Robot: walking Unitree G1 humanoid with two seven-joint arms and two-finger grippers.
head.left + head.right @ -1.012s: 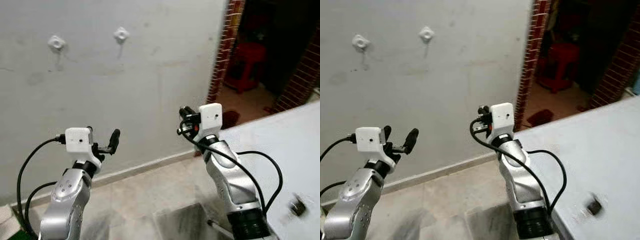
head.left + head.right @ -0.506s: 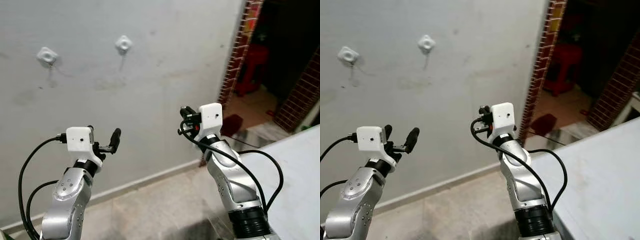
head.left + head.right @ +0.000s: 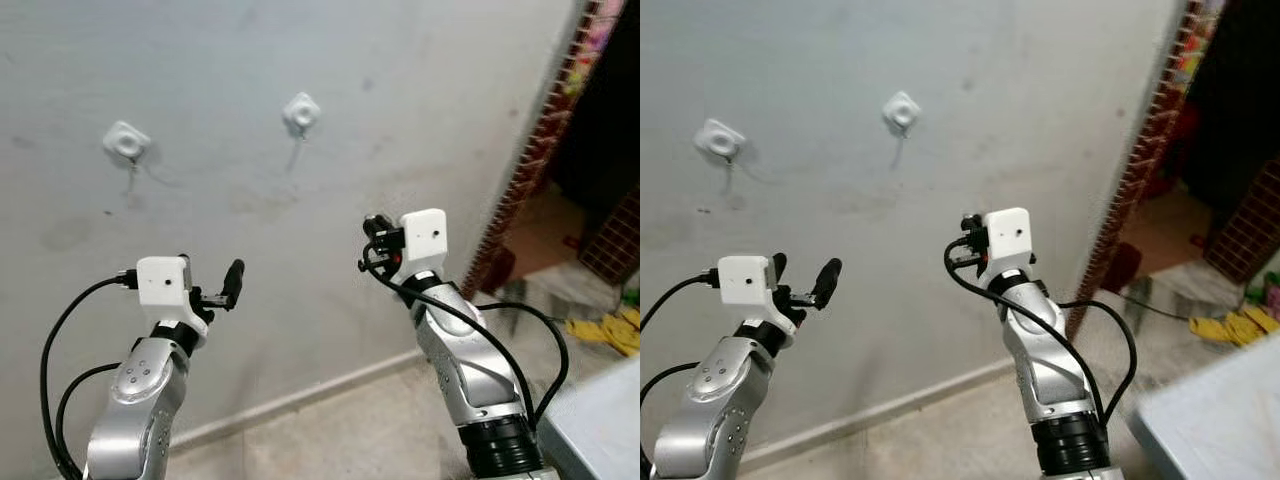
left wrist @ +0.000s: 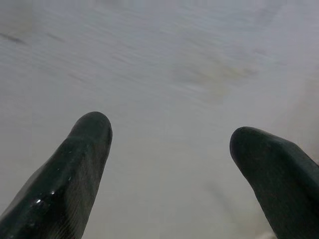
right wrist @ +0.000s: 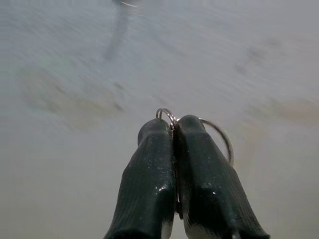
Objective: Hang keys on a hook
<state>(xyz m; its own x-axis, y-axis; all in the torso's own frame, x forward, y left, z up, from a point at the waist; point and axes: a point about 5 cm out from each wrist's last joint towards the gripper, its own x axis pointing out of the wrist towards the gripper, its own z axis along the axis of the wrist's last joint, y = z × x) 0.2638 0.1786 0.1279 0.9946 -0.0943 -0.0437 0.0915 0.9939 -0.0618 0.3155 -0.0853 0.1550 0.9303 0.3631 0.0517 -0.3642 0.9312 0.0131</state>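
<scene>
Right wrist view shows our right gripper [image 5: 174, 130] clenched on the key ring [image 5: 218, 134], its loop jutting past the fingertips, free to catch a hook [image 3: 300, 112] on the wall [image 3: 400, 100] ahead. Our left gripper [image 4: 169, 144] hangs spread, empty.

From the head we look forward at the wall [image 3: 380, 150], both eye views sharing its two hooks [image 3: 301, 111]. Our wrist cameras face that wall from close by.
</scene>
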